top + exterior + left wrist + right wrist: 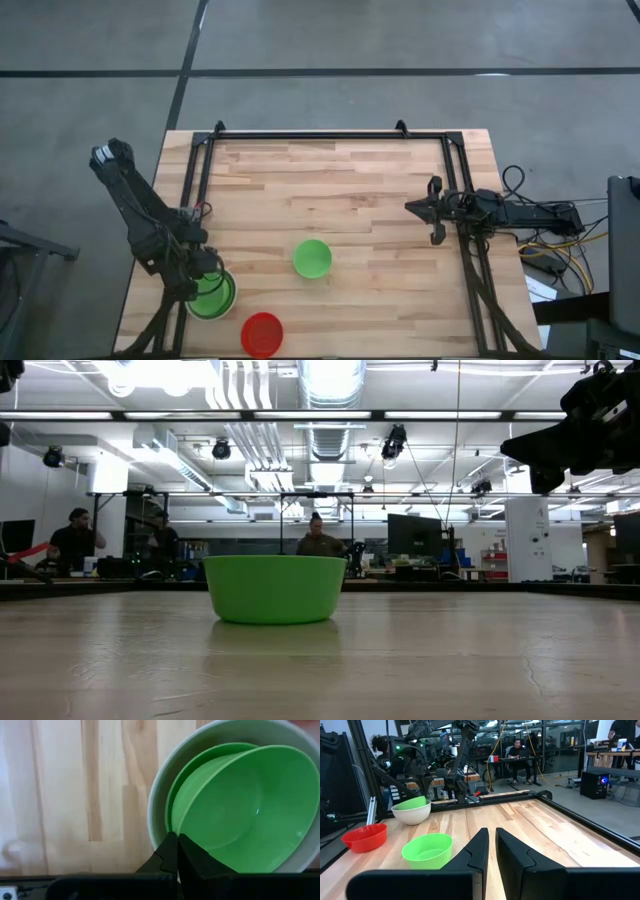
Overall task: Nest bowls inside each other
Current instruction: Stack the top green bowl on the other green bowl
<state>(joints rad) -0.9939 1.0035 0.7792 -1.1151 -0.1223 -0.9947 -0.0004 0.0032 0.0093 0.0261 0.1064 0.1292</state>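
Left gripper (176,851) pinched shut on the tilted green bowl's (235,810) rim, seating it in the grey-white bowl (165,780) by the desk's front-left corner. Loose green bowl (312,257) mid-desk, red bowl (262,333) at the front edge. Right gripper (491,851) waits at the right edge, fingers nearly together, empty.

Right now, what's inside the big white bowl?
Two green bowls sit tilted inside the white bowl, one in the other. The left hand pinches their rim. The white bowl's bottom is covered.

No readable text, labels, brands, numbers or signs in any view. Bowls plain, table bare wood, arms unmarked. Background monitors and room fixtures too small and blurred to read.
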